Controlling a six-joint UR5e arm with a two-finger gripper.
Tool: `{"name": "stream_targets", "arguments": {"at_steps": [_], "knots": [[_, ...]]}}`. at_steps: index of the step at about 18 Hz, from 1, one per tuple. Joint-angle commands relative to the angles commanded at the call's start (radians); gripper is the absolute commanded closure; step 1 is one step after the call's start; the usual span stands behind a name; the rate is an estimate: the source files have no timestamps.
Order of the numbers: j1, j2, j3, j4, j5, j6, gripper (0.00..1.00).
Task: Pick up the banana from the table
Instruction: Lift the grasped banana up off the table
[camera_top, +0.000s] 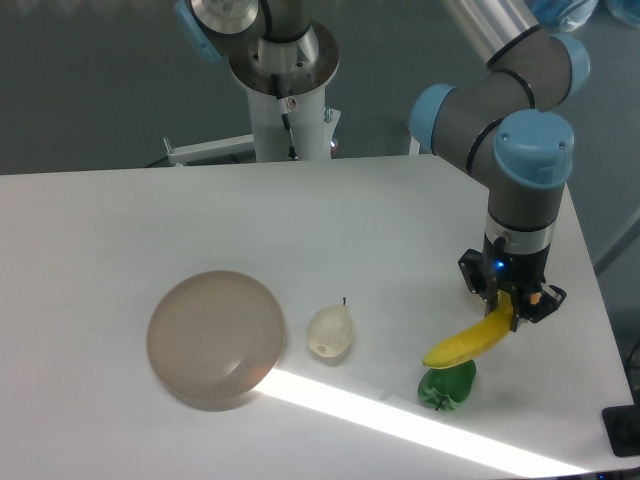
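Note:
The bright-yellow banana (466, 341) hangs tilted in the air at the right of the white table (300, 230), its right end up between my fingers and its left end lower. My gripper (507, 307) points down at a slight tilt and is shut on the banana's right end. The banana's lower end hovers just above the green pepper (446, 388); I cannot tell whether they touch. The fingertips are mostly hidden by the banana and the gripper body.
A pale whitish pear (330, 333) lies near the table's middle front. A round grey-brown bowl (215, 338) sits at the front left. The robot base (285, 100) stands behind the table's far edge. The table's right edge is close to the gripper.

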Motion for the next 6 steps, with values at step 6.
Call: {"name": "stream_targets", "arguments": {"at_steps": [6], "knots": [[-0.002, -0.002, 0.006, 0.000, -0.002, -0.008, 0.80]]}}
